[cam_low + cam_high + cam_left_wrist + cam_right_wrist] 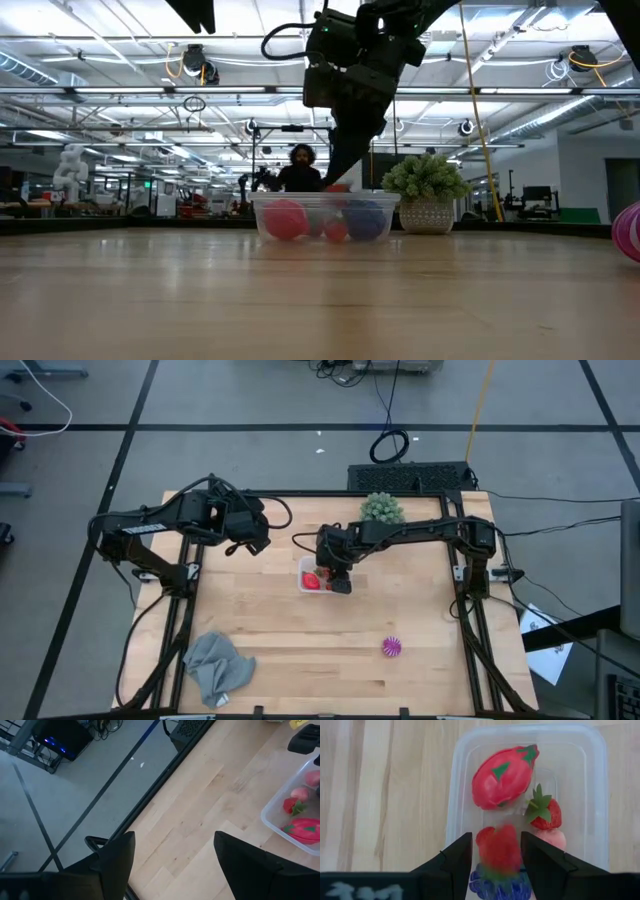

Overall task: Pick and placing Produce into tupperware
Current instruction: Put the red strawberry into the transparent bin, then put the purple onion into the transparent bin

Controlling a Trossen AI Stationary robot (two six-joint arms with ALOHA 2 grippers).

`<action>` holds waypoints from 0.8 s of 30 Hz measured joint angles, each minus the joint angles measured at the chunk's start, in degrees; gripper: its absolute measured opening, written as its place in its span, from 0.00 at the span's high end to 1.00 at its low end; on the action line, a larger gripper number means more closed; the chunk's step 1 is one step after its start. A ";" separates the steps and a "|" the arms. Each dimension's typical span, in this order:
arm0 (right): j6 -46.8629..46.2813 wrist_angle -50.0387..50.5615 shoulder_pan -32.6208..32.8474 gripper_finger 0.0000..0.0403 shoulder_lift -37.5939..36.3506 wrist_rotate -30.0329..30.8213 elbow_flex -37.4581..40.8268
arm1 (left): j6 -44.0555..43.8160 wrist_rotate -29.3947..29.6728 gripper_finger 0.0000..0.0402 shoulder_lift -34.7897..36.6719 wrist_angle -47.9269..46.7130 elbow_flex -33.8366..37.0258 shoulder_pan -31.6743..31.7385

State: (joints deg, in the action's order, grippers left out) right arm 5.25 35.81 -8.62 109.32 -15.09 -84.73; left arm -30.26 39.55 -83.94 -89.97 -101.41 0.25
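Note:
The clear tupperware (304,568) stands mid-table, and its wall (454,795) shows in the right wrist view. Inside lie a big red piece with green marks (502,776), a small strawberry (546,814), a pink piece (551,840) and a dark blue-purple piece (492,884). My right gripper (496,845) hangs over the container (300,205), opening to let go of a red strawberry-like piece (498,849). A striped magenta ball (392,648) rests on the table toward the near right. My left gripper (175,840) is open and empty above the far left of the table (258,543). My right gripper lets go of the red strawberry-like piece from between the two fingers, coming from above and pointing down. In the low view the piece (338,187) sits at the fingertips, level with the container's rim, above the pieces inside.
A leafy green plant stands in a pot at the far edge, just behind the container. A grey cloth (218,665) lies crumpled at the near left corner. Bare wood lies between cloth and magenta ball. A person (300,165) shows in the room beyond.

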 joint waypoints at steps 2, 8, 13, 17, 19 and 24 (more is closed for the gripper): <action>-0.02 0.03 0.00 0.60 0.02 0.00 0.00 | 0.00 0.00 0.31 0.00 0.00 0.00 -0.02; -0.02 0.17 0.00 0.56 0.02 0.01 0.00 | 0.00 0.00 0.31 0.00 0.00 0.00 -0.02; 0.37 -0.41 0.00 0.54 0.02 0.02 0.00 | 0.00 0.00 0.31 0.00 0.00 0.00 0.00; 1.79 -1.35 0.09 0.55 -0.03 0.02 -0.04 | 0.00 0.00 0.31 0.00 0.00 0.00 -0.02; 1.70 -0.08 0.11 0.55 -0.39 0.02 -0.37 | 0.00 0.00 0.31 0.00 0.00 0.00 -0.02; 0.84 8.26 1.74 0.56 -3.45 0.05 -2.87 | -0.10 -0.01 0.31 0.01 0.00 0.00 -0.02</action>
State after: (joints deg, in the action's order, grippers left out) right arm 6.09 44.07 -6.89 105.87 -15.05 -87.59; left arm -30.36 39.54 -83.93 -89.97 -101.41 0.23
